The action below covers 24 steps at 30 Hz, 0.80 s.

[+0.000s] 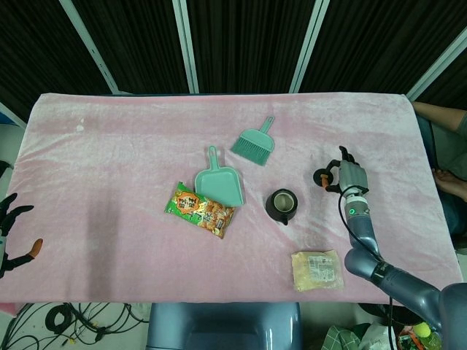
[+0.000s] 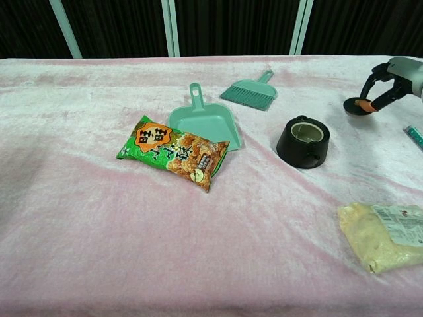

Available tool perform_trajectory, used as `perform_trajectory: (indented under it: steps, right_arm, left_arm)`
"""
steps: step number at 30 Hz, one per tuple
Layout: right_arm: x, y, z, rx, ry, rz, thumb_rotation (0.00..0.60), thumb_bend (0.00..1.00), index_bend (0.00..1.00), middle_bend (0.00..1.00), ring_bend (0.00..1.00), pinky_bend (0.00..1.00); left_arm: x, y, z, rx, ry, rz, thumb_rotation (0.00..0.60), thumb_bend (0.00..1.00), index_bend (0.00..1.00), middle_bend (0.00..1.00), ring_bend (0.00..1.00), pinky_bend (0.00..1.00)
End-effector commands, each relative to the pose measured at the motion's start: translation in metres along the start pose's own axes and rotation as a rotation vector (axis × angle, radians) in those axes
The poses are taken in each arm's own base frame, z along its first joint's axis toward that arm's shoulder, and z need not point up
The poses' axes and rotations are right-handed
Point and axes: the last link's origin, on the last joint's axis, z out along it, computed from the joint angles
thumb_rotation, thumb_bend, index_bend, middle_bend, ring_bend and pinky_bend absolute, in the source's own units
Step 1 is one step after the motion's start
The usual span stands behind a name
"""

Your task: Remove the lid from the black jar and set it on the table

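One hand matters: right hand [image 1: 349, 177] pinches the lid [image 2: 357, 105] flat, low over the pink surface [image 1: 131, 160] at 3 o'clock from the open black jar [image 1: 282, 205], so I'd judge the drop is straight down; left hand [image 1: 11, 233] idle, holding nothing.

I am holding the small round black lid [image 2: 357, 105] in my right hand [image 2: 390, 78], to the right of the open black jar [image 2: 303, 141]. Pink cloth [image 2: 344, 142] between jar and lid is lying bare. A green-capped marker [image 2: 415, 137] is lying further right of the jar, a pale yellow packet [image 2: 385, 235] nearer me. Left of the jar, a green dustpan [image 2: 204, 123], green brush [image 2: 251, 90] and snack bag [image 2: 173, 151] are lying out of the way.
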Motion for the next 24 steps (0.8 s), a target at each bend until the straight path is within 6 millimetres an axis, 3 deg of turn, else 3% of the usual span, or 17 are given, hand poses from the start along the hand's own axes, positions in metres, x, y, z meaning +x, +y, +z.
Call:
perform_trajectory:
  steps: [1,7,10,12,17,24]
  right_arm:
    - [-0.016,0.011,0.003,-0.019,-0.037,-0.007,0.600,0.40,0.62,0.00,0.08,0.16]
    - [-0.029,0.018,0.005,-0.025,-0.055,-0.001,0.600,0.39,0.62,0.00,0.08,0.16]
    - [-0.032,0.018,0.005,-0.022,-0.059,0.004,0.600,0.33,0.61,0.00,0.07,0.16]
    - [-0.033,0.018,0.006,-0.013,-0.063,0.002,0.600,0.27,0.54,0.00,0.07,0.16]
    - [-0.031,0.016,0.006,0.009,-0.075,0.002,0.600,0.12,0.23,0.00,0.06,0.16]
    - [-0.017,0.015,0.006,0.023,-0.059,0.040,0.600,0.03,0.00,0.00,0.06,0.16]
  left_arm:
    - [0.000,0.000,0.000,0.000,-0.001,0.001,0.600,0.33,0.22,0.03,0.00,0.00]
    - [0.000,0.000,0.000,0.002,-0.001,0.001,0.600,0.33,0.22,0.03,0.00,0.00]
    - [0.000,0.000,0.000,0.002,-0.001,0.002,0.600,0.33,0.22,0.03,0.00,0.00]
    - [0.000,0.000,0.000,0.002,-0.002,0.003,0.600,0.33,0.22,0.03,0.00,0.00]
    - [0.000,0.000,0.000,0.004,-0.004,0.005,0.600,0.33,0.22,0.03,0.00,0.00]
    - [0.000,0.000,0.000,0.003,-0.003,0.009,0.600,0.33,0.22,0.02,0.00,0.00]
